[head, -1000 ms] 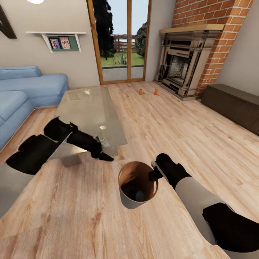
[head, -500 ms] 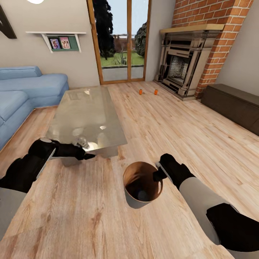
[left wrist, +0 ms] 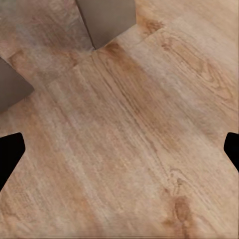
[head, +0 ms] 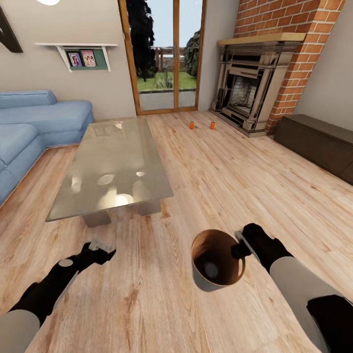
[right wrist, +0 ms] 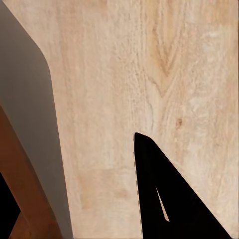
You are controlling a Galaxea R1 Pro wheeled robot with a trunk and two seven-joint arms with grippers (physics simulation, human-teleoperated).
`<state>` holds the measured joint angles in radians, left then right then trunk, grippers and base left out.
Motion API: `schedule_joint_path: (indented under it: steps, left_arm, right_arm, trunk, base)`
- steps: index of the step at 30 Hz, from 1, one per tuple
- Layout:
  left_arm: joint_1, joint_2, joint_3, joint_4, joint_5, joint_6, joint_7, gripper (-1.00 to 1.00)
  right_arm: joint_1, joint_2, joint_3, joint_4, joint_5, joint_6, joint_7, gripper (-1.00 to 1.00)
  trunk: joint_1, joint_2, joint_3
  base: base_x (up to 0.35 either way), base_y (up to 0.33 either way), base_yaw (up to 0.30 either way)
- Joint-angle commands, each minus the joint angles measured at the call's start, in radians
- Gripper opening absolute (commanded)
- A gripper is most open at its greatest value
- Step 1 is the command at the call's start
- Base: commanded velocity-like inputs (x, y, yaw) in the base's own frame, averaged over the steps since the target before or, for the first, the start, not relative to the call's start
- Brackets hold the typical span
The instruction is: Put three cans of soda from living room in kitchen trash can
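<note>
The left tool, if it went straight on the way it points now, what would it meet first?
Most likely the light wood plank floor: the left wrist view looks along the open left tool onto bare boards. The grey legs of the glass-topped coffee table lie beyond, but depth there is unclear.

No readable text, label or number anywhere I look, nothing legible on the cans

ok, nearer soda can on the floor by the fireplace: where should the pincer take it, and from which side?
Grip the left can across its round body, coming from above. It stands upright on open floor, apart from the other can, so nothing blocks either side.
</note>
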<state>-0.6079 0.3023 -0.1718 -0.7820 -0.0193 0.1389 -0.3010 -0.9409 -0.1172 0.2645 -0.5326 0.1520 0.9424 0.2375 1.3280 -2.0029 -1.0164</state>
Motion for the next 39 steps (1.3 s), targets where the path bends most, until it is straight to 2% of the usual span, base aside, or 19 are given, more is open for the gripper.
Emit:
schedule_joint_path:
  steps: [1, 6, 12, 16, 21, 28, 32, 39]
  left_arm:
    - [0.009, -0.001, 0.001, 0.014, 0.003, -0.027, 0.008, 1.00]
    - [0.054, -0.006, 0.001, 0.047, 0.013, -0.109, 0.046, 1.00]
    - [0.102, -0.013, 0.002, 0.061, 0.016, -0.143, 0.057, 1.00]
    - [0.112, -0.022, 0.003, 0.082, 0.014, -0.151, 0.060, 1.00]
    - [0.115, -0.042, 0.003, 0.099, 0.015, -0.155, 0.073, 1.00]
    - [0.117, -0.053, 0.003, 0.108, 0.015, -0.156, 0.081, 1.00]
    - [0.117, -0.068, 0.003, 0.110, 0.016, -0.156, 0.120, 1.00]
    - [0.119, -0.078, 0.002, 0.111, 0.016, -0.156, 0.175, 1.00]
  right_arm:
    - [0.006, -0.003, -0.016, 0.000, -0.038, -0.009, 0.004, -1.00]
    - [0.033, -0.024, -0.107, 0.000, -0.038, -0.058, 0.006, -1.00]
    - [0.061, -0.035, -0.150, -0.002, -0.039, -0.145, 0.011, -1.00]
    - [0.066, -0.035, -0.188, -0.004, -0.039, -0.164, 0.013, -1.00]
    - [0.068, -0.027, -0.204, -0.009, -0.041, -0.170, 0.008, -1.00]
    - [0.068, -0.006, -0.204, -0.009, -0.042, -0.174, 0.004, -1.00]
    - [0.068, 0.009, -0.205, -0.009, -0.043, -0.176, 0.009, -1.00]
    - [0.069, 0.014, -0.206, -0.009, -0.043, -0.177, 0.011, -1.00]
  trunk:
    - [0.000, 0.000, 0.000]
    - [0.000, 0.000, 0.000]
    - [0.000, 0.000, 0.000]
    - [0.000, 0.000, 0.000]
    - [0.000, 0.000, 0.000]
    - [0.000, 0.000, 0.000]
    - [0.000, 0.000, 0.000]
    - [0.000, 0.000, 0.000]
  base:
    - [0.000, 0.000, 0.000]
    - [0.000, 0.000, 0.000]
    - [0.000, 0.000, 0.000]
    - [0.000, -0.003, 0.000]
    - [0.000, -0.025, 0.000]
    - [0.037, -0.059, 0.000]
    - [0.096, -0.202, -0.075]
    - [0.156, -0.252, -0.210]
